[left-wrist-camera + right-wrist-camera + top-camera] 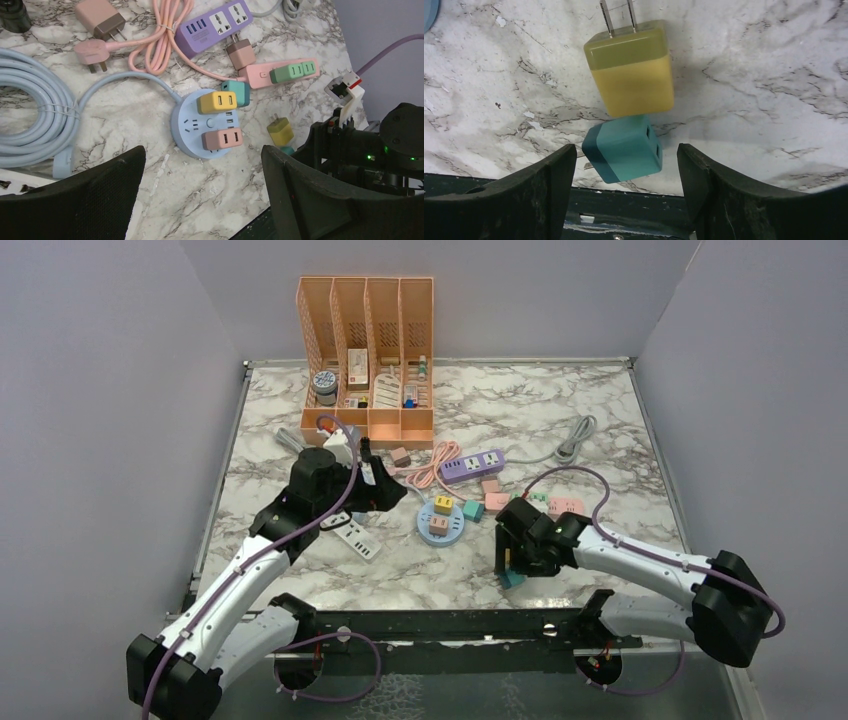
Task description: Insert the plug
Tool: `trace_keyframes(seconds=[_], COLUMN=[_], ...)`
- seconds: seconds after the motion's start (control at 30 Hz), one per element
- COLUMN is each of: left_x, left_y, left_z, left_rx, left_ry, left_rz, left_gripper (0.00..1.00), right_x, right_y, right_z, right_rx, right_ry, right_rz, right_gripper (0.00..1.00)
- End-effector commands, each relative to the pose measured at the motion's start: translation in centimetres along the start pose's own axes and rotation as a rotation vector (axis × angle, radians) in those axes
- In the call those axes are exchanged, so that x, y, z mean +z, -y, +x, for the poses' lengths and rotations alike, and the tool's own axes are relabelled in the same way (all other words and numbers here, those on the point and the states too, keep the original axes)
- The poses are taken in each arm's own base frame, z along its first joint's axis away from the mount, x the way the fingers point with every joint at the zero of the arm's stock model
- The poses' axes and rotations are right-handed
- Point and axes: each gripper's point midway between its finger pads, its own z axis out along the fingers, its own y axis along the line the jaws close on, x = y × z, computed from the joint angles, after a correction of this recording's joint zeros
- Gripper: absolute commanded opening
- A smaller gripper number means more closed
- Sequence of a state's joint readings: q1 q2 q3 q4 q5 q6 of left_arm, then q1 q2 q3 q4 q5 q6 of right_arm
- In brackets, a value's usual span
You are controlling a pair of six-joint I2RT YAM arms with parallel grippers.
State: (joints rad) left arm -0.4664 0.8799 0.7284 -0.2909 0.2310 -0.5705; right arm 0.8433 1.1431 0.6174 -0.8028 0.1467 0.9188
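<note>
Your right fingers (514, 200) stand apart and grip nothing. In the gap between them, on the white marble desk (749, 75), lies the teal cube-shaped plastic charger plug (624, 148), tilted and nearer the left-hand finger. Just beyond it, touching its far corner, lies the yellow cube-shaped plastic charger plug (631, 75), its two metal prongs pointing away from the fingers. Your left fingers (75, 200) are also spread and empty. Beyond their gap sits the round pale-blue power strip (182, 112), with a yellow adapter (217, 101) and a pink adapter (222, 139) plugged into its top. From there, the yellow plug lies just past the right-hand finger.
</note>
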Motion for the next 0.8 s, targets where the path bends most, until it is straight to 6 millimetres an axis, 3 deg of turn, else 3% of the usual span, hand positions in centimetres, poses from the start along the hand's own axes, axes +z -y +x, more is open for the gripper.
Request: trace_keyframes(seconds=[0.0, 0.3, 0.53, 0.77], left_x=[0.4, 0.6, 0.3, 0.5], left_y=[0.7, 1.1, 1.9, 3.5], left_z=[0.9, 2.2, 4.1, 6.9], left_rx=[-0.015, -0.058, -0.094, -0.198], left_ry=[-0.021, -0.062, -0.134, -0.199], left_rz=[0.068, 0.109, 0.172, 0.263], left_gripper=[0.88, 0.88, 0.86, 0.85], right_x=[0.9, 1.4, -0.8, -3.8], right_y=[-1.5, -1.8, -4.4, -8.3], right_z=[-0.4, 0.3, -2.3, -4.6], right_rx=[-0.008, 0.061, 0.158, 0.354], right_ry=[0.015, -0.016, 0.080, 0.141], right_rz=[-0.065, -0.074, -0.187, -0.412], right_gripper=[0.71, 0.46, 0.42, 0.42])
